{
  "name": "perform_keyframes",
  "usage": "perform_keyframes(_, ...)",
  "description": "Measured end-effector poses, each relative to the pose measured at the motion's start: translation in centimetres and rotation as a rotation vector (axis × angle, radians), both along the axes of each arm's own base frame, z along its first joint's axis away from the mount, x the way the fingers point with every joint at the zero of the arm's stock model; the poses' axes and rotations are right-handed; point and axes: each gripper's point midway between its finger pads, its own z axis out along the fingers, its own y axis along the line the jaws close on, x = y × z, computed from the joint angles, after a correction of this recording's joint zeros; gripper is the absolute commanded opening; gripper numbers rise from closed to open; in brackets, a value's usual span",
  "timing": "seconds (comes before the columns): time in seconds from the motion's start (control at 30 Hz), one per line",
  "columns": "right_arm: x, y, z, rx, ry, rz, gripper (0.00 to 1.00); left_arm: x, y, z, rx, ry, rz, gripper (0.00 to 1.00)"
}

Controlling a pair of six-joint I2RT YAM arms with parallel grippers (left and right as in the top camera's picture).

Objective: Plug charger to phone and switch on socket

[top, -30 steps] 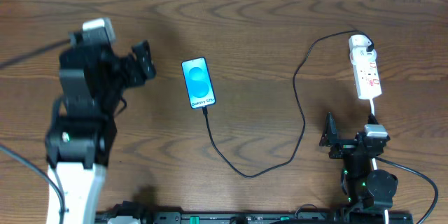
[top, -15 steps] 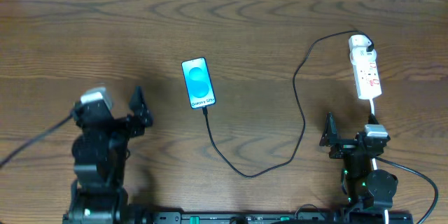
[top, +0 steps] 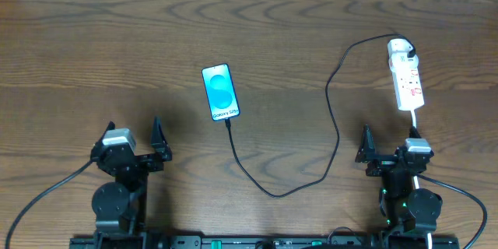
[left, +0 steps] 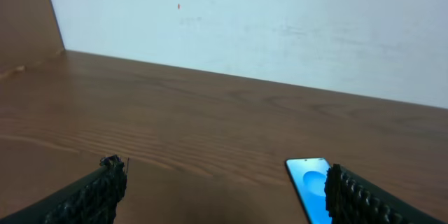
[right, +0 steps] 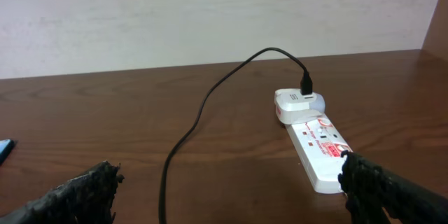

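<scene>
Having been pulled back near-left, the left gripper (top: pixel 132 129) was parked released and empty, like the right gripper (top: pixel 389 136); with the charger (top: pixel 336 134) met at the phone (top: pixel 220 92), the task was judged finished.

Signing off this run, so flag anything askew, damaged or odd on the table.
Nothing stands out. The phone lies flat, screen lit, slightly turned; the charger runs from its lower end in a loose loop to the socket. The left gripper and right gripper sit empty, jaws open.
</scene>
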Motion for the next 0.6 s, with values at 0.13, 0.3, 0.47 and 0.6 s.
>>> perform_keyframes(0.13, 0.0, 0.0, 0.0, 0.000, 0.000, 0.000, 0.99, -0.1, 0.0, -1.2, 0.036, -0.017, -0.004, 0.92)
perform_keyframes(0.3, 0.0, 0.0, 0.0, 0.000, 0.000, 0.000, 0.99, -0.1, 0.0, -3.3, 0.053, 0.005, -0.005, 0.92)
perform_keyframes(0.47, 0.0, 0.0, 0.0, 0.000, 0.000, 0.000, 0.99, 0.1, 0.0, -4.4, 0.055, 0.020, -0.006, 0.92)
perform_keyframes(0.6, 0.0, 0.0, 0.0, 0.000, 0.000, 0.000, 0.99, 0.1, 0.0, -4.4, 0.055, 0.016, -0.004, 0.92)
